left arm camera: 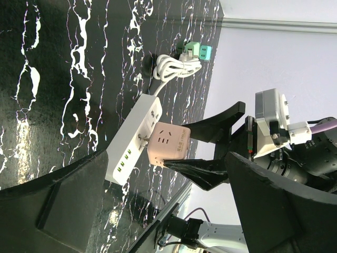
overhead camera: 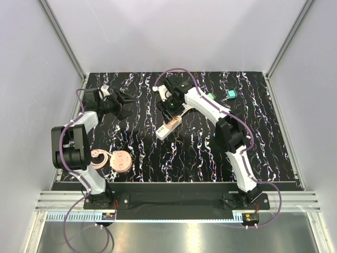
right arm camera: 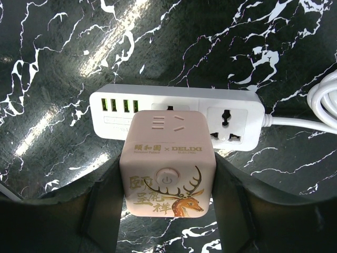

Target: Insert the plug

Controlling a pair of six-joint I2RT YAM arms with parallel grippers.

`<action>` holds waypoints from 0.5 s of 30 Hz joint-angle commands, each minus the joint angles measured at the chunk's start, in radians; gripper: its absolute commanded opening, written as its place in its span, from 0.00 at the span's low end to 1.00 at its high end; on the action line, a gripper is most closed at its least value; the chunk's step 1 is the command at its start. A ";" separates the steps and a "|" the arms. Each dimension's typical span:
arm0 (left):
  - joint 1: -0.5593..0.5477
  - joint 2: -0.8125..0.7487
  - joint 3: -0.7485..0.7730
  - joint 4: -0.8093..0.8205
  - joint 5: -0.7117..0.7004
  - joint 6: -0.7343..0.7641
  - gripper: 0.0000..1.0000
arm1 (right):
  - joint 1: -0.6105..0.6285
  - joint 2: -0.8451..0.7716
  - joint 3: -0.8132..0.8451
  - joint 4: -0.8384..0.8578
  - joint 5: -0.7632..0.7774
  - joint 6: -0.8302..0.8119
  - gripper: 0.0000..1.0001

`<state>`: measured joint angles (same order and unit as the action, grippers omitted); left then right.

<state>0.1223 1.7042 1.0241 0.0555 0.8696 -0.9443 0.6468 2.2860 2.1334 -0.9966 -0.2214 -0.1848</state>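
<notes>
A pink cube plug [right arm camera: 167, 168] with a deer print is gripped between my right gripper's [overhead camera: 171, 108] fingers [right arm camera: 105, 205]. It hangs at a socket of the white power strip [right arm camera: 231, 118], which lies on the black marbled table [overhead camera: 200, 153]. In the left wrist view the cube [left arm camera: 168, 142] stands a little off the strip [left arm camera: 129, 145], with its metal prongs [left arm camera: 142, 138] showing in the gap and reaching the strip's face. My left gripper [overhead camera: 125, 106] is open and empty, to the left of the strip, its fingers [left arm camera: 58, 211] wide apart.
The strip's white cable [left arm camera: 176, 67] is coiled behind it, with two green plugs [left arm camera: 197, 51] next to it. Two pink round pieces [overhead camera: 120, 161] lie near the left arm's base. Grey walls enclose the table.
</notes>
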 commanded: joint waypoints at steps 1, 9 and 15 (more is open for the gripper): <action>0.004 -0.041 -0.006 0.046 0.035 -0.011 0.99 | 0.001 0.010 0.045 -0.031 -0.015 0.021 0.00; 0.007 -0.041 -0.007 0.047 0.035 -0.011 0.99 | 0.005 0.029 0.065 -0.036 -0.035 0.042 0.00; 0.005 -0.046 -0.007 0.047 0.034 -0.010 0.99 | 0.031 0.040 0.033 0.028 0.050 0.070 0.00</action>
<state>0.1223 1.7027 1.0241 0.0559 0.8696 -0.9478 0.6506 2.3169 2.1551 -1.0100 -0.2180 -0.1444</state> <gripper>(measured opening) 0.987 0.655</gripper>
